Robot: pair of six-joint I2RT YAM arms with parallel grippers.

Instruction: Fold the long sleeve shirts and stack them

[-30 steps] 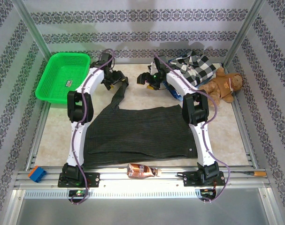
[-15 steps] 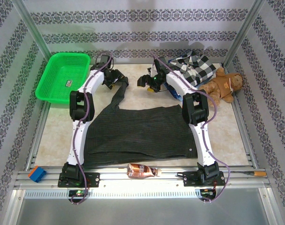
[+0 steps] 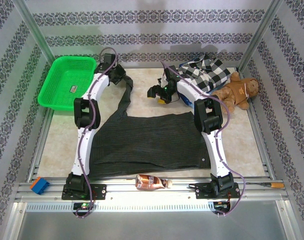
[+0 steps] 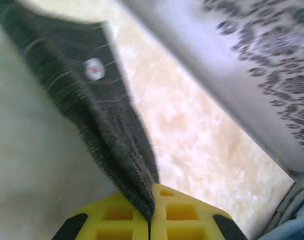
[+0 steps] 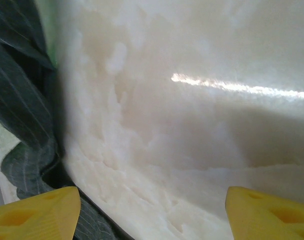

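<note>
The charcoal pinstriped shirt (image 3: 146,140) lies flat at the table's middle. One sleeve (image 3: 124,100) runs toward the back wall. My left gripper (image 3: 122,81) is shut on that sleeve's end. In the left wrist view the yellow fingers (image 4: 116,215) pinch the dark cloth (image 4: 96,100), which has a white button (image 4: 93,68). My right gripper (image 3: 159,93) hovers open over bare table right of the sleeve, its yellow fingertips (image 5: 36,215) wide apart and charcoal cloth (image 5: 21,110) at the left edge. The checked shirt (image 3: 209,72) lies back right on a blue garment (image 3: 187,101).
A green basket (image 3: 66,80) stands back left. A brown teddy bear (image 3: 239,92) lies at the right next to the checked shirt. On the front rail are a brown bottle (image 3: 150,181), a blue block (image 3: 39,185) and a screwdriver (image 3: 272,185). The back wall is close behind the left gripper.
My left gripper has shut on the sleeve end and moved toward the back wall, pulling the sleeve straighter. The right gripper has drifted slightly nearer and stays open.
</note>
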